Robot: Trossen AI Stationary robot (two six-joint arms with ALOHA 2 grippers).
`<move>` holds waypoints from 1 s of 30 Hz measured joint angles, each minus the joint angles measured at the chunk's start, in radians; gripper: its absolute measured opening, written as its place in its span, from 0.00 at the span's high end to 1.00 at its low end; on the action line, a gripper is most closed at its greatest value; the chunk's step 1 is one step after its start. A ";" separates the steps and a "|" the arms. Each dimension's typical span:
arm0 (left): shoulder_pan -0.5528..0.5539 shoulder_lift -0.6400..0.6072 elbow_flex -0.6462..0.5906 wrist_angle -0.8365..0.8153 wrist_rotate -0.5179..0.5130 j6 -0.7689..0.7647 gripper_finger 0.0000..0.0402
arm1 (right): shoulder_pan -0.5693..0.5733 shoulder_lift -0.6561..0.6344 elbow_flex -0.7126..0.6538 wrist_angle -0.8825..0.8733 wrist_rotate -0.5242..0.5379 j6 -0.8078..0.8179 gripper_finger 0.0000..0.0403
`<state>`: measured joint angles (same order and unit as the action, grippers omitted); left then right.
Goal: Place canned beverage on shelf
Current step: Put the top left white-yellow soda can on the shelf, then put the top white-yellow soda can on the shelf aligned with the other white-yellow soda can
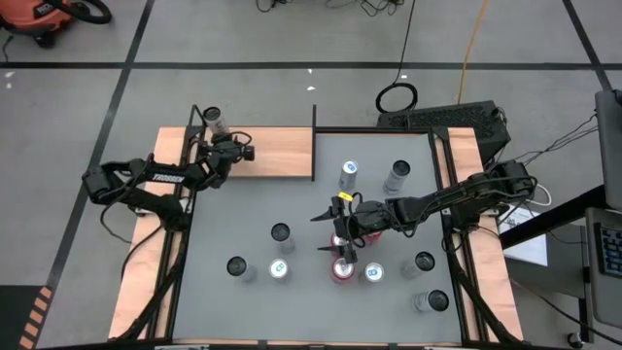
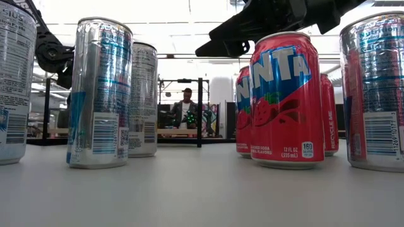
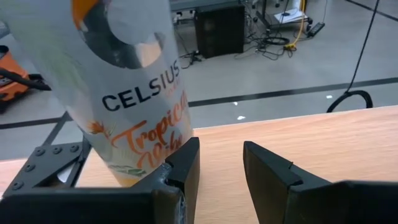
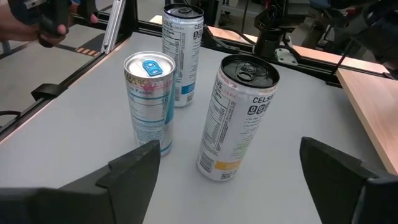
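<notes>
The Celsius can (image 3: 124, 87) was a tall slim cylinder, white and glossy with orange Tropical lettering, standing upright, long axis vertical, at the far left corner of the shelf (image 1: 282, 156), a flat light-brown wood-grain board with thin black posts and rim set at the far left of the table. The left gripper (image 3: 221, 168) sat just beside it over the wood, its blocky matte-black jaws a little apart with nothing between them; one finger (image 3: 180, 168) was right by the can's base, though whether it touched I couldn't say. Over on the smooth grey tabletop (image 1: 253, 233), the right gripper (image 1: 342, 241) hung above the clustered cans with its jaws spread wide and empty; its wrist camera looked down at a black-topped Celsius can (image 4: 239, 118), a silver can with a blue tab (image 4: 149, 99) and another slim white one (image 4: 181, 53) behind. From table height the red Fanta can (image 2: 287, 101) stood upright and shiny, flanked by silver cans. Beyond the table was a bright room with a person (image 2: 186, 104) in the background, and grey floor with black tape lines.
</notes>
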<state>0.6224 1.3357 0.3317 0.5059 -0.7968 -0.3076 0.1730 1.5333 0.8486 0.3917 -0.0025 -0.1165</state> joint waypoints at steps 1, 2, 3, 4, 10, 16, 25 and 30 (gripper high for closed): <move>0.000 0.000 0.000 -0.002 -0.003 0.000 0.70 | 0.000 0.000 0.000 0.000 0.000 0.000 0.21; 0.000 0.000 0.000 -0.002 -0.004 -0.001 0.70 | 0.000 0.000 0.000 0.000 0.000 0.000 0.21; 0.000 0.000 0.000 -0.002 -0.006 -0.001 0.70 | 0.000 0.000 0.000 0.000 0.000 0.000 0.21; 0.000 0.000 0.000 -0.002 -0.011 -0.001 0.70 | 0.000 0.000 0.000 0.000 0.000 0.000 0.21; -0.001 0.000 0.001 -0.063 -0.069 -0.038 0.70 | 0.000 0.000 0.000 0.000 0.000 0.000 0.21; -0.009 0.000 0.001 -0.109 -0.085 -0.079 0.70 | 0.000 0.000 0.000 0.000 0.000 0.000 0.21; -0.102 -0.043 0.007 -0.098 -0.095 -0.079 0.70 | 0.000 0.000 0.000 -0.008 0.000 0.000 0.21; -0.215 -0.134 0.077 -0.095 -0.045 -0.015 0.70 | 0.000 0.000 0.000 -0.009 0.000 0.000 0.21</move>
<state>0.4075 1.2022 0.4091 0.4113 -0.8418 -0.3228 0.1730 1.5333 0.8486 0.3832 -0.0025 -0.1165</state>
